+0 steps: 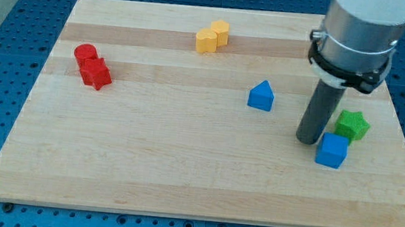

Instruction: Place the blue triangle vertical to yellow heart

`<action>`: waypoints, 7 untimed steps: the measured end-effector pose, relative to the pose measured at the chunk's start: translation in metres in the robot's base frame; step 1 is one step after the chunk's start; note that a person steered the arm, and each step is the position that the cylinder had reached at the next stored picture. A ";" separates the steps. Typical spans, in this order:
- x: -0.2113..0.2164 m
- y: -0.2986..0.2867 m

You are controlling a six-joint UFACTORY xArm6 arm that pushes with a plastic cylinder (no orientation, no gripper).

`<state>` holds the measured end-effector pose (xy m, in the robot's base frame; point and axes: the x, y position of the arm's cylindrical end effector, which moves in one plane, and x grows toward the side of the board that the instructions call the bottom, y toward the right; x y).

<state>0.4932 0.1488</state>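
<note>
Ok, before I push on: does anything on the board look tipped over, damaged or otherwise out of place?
Nothing stands out. All blocks sit flat on the wooden board. My tip rests beside the blue cube and green star, right of the blue triangle. The yellow pieces and red pieces sit in tidy pairs.

My tip [307,139] beside blue cube [331,150]

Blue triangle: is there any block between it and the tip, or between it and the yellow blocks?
No. My tip is to the view's right of the blue triangle, with bare board between. Toward the yellow blocks, up and left, the board is also bare.
</note>
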 end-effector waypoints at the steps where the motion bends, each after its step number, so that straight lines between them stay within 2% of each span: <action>1: 0.000 0.000; 2: -0.036 -0.024; 4: -0.075 -0.060; 7: -0.064 -0.127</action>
<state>0.4297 0.0214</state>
